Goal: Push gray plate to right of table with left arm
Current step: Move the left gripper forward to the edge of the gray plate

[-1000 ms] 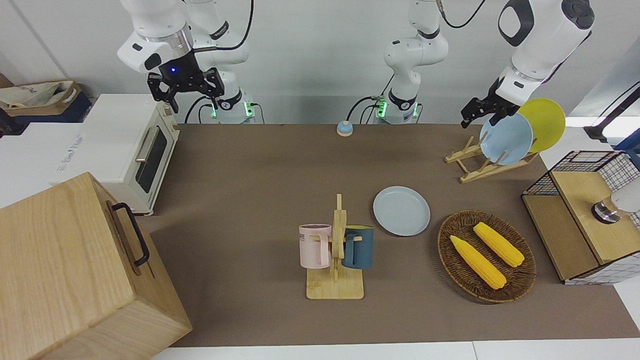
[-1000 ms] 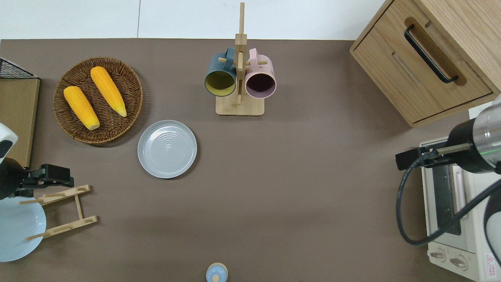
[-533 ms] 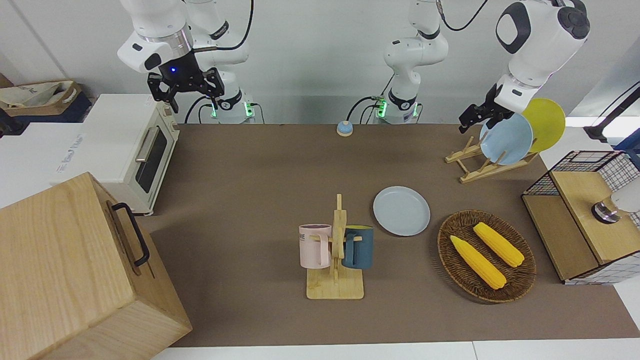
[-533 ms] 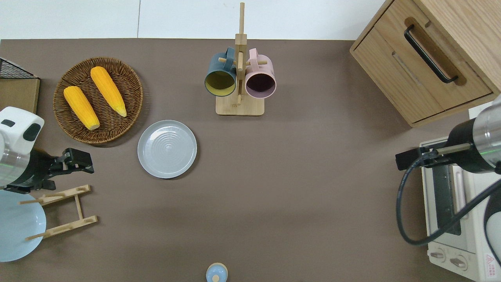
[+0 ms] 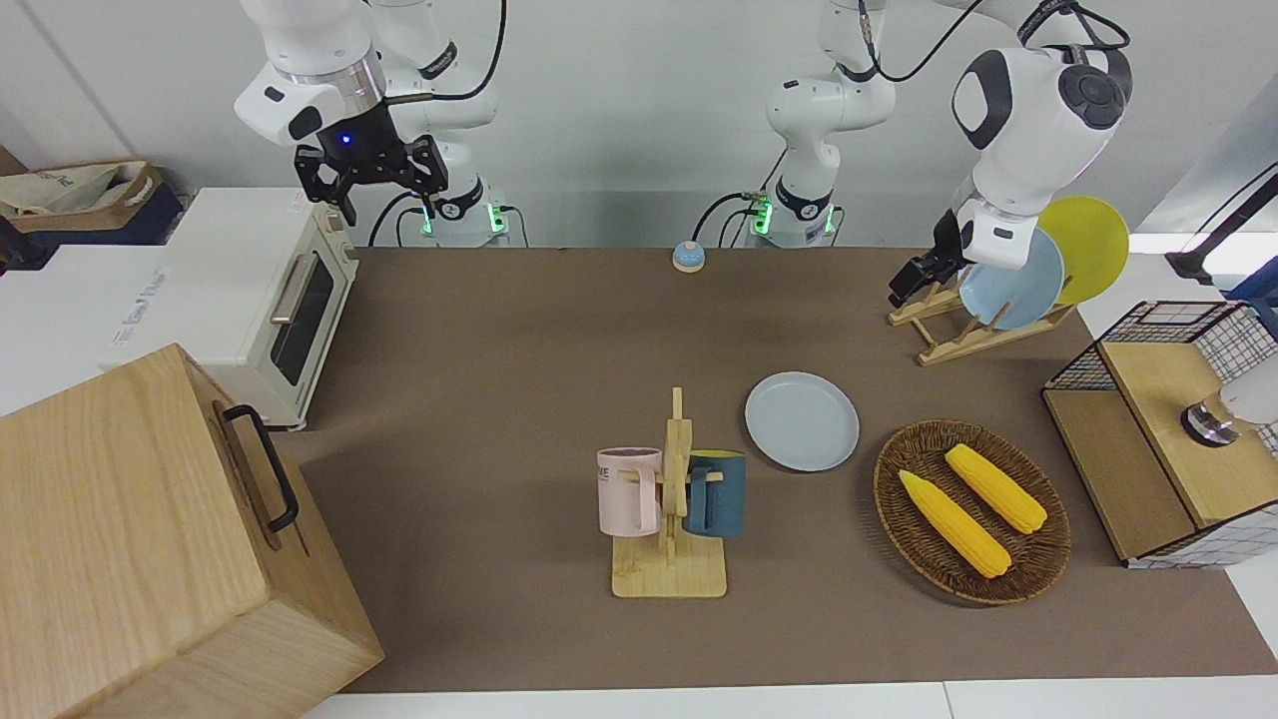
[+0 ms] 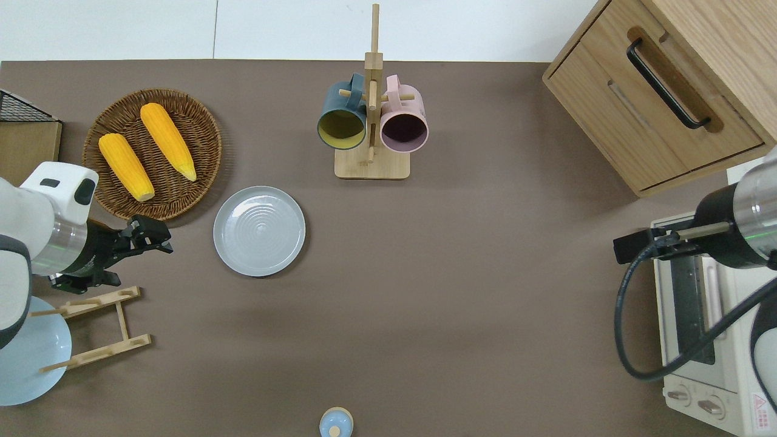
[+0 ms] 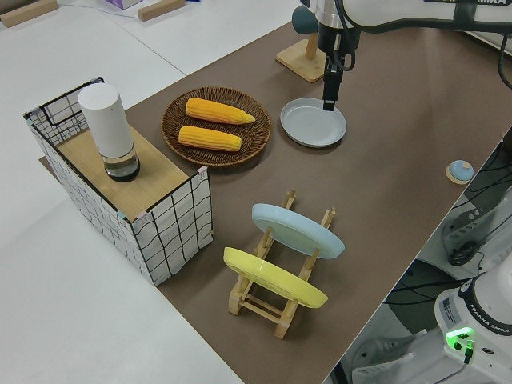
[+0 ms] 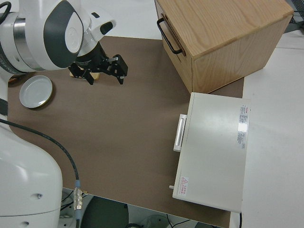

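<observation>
The gray plate (image 6: 259,230) lies flat on the brown table (image 6: 461,291), between the mug rack and the wicker basket; it also shows in the front view (image 5: 802,420) and the left side view (image 7: 314,122). My left gripper (image 6: 152,238) points down beside the dish rack, clear of the gray plate. It also shows in the front view (image 5: 907,282) and the left side view (image 7: 329,102). It holds nothing. My right gripper (image 8: 105,76) is open and parked.
A mug rack (image 6: 371,121) holds two mugs. A wicker basket (image 6: 200,130) holds two corn cobs. A dish rack (image 5: 983,335) holds a sky-blue and a yellow plate. A wooden cabinet (image 6: 607,91) and a toaster oven (image 5: 270,300) stand at the right arm's end.
My left gripper has moved from over the dish rack out toward the gray plate. The plate and the right arm have not moved.
</observation>
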